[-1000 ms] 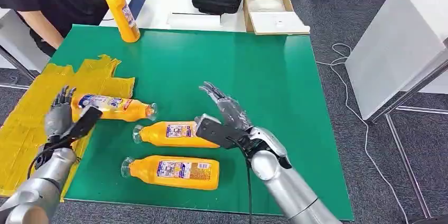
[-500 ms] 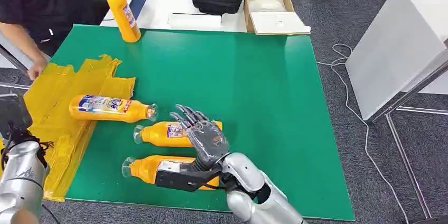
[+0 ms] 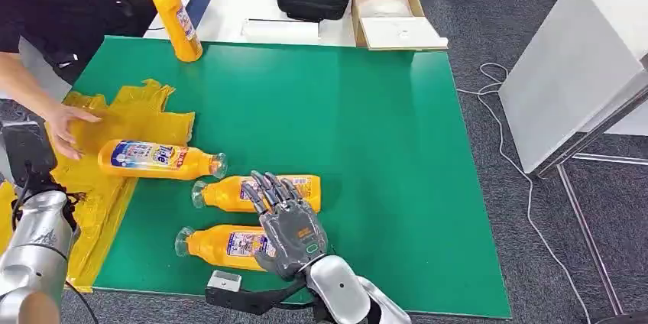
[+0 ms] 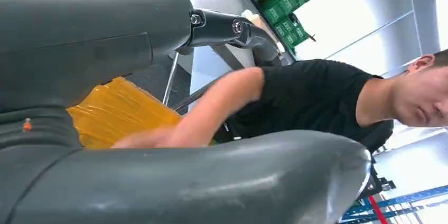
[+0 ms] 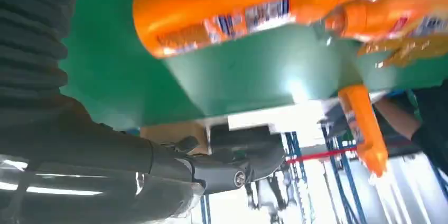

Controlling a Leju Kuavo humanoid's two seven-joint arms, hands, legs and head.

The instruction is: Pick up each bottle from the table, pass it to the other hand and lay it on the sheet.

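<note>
1. Since a second ago the right hand (image 3: 289, 225) has swung from the middle of the table (image 3: 367, 102) back toward the near edge; it hovers with fingers spread over the nearest bottle (image 3: 221, 244), holding nothing.
2. Meanwhile the left hand has pulled back to the left side. Its wrist camera (image 3: 27, 148) hides it in the head view, and I cannot tell whether its fingers are open or closed.
3. A person's hand (image 3: 65, 127) has come onto the yellow sheet (image 3: 145, 110) beside the far bottle (image 3: 157, 158), which lies half on the sheet, half on the green table.
4. Three bottles lie on their sides near the front; the middle bottle (image 3: 256, 192) sits partly hidden under the right fingers. A fourth bottle (image 3: 174, 12) stands upright at the far edge.
5. To grasp well, I judge the hand should lower squarely across the nearest bottle's body, wrapping its width rather than the slim neck, so it doesn't roll.
6. Room is tight: this bottle lies close to the table's front edge, with the middle bottle just beside it. Open green lies to the right for the handover; the person's hand on the sheet calls for care.
</note>
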